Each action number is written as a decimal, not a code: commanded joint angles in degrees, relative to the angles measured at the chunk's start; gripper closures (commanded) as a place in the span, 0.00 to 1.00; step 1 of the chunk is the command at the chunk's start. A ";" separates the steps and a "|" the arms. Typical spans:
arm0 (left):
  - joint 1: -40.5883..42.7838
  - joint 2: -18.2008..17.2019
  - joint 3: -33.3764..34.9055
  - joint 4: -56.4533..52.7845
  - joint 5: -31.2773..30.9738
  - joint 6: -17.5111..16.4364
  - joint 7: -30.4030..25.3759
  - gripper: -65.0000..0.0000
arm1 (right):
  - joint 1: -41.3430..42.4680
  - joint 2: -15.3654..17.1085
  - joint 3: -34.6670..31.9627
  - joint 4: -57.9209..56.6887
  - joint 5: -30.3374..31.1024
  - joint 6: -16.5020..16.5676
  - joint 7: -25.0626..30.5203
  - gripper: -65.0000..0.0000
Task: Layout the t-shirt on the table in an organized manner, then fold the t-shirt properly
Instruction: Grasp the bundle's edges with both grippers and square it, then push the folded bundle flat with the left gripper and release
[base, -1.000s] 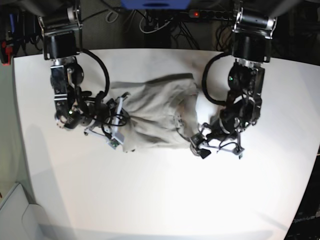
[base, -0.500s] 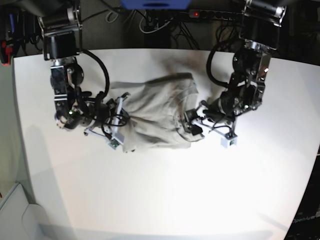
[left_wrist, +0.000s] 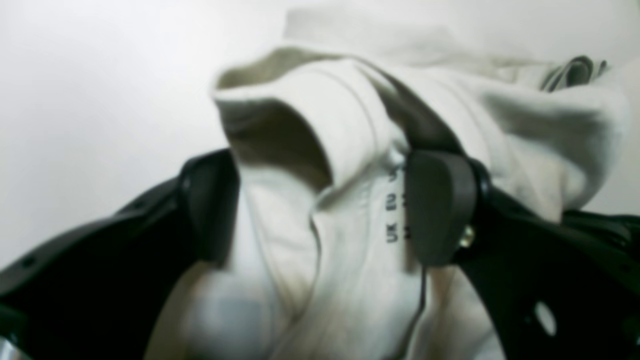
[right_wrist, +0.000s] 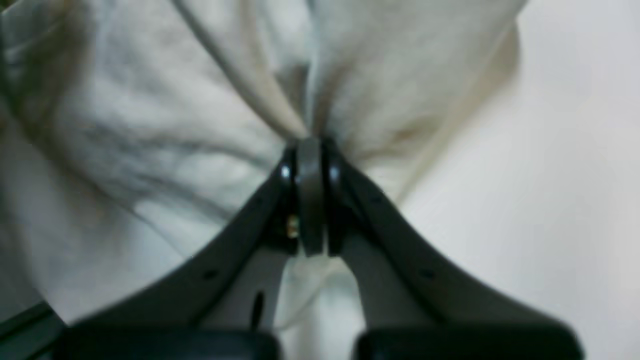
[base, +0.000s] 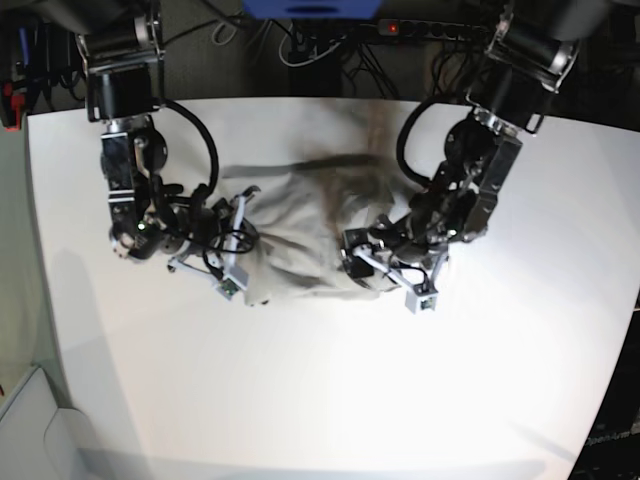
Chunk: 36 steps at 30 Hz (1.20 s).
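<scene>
my view from above: wrinkled pale grey-beige cloth t-shirt (base: 300, 225) bunched mid-way across the matte white table (base: 320, 400), my right gripper (right_wrist: 310, 150) pinching a cloth fold tight, my left gripper (left_wrist: 320, 210) spread wide around the collar (label text blurred), fingers (left_wrist: 440, 205) straddling fabric
</scene>
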 joint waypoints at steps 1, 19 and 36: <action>-0.33 0.51 0.97 -2.45 -0.51 1.24 1.22 0.22 | 0.96 0.19 0.08 0.61 -0.14 -0.18 0.21 1.00; -3.32 3.15 2.29 -14.23 -0.51 -7.55 -2.21 1.00 | 2.19 0.54 0.52 5.71 0.04 -0.18 -0.40 1.00; -13.08 3.76 6.51 -14.14 25.68 -8.16 6.58 1.00 | -0.88 9.07 19.43 17.14 0.12 -0.18 -8.75 1.00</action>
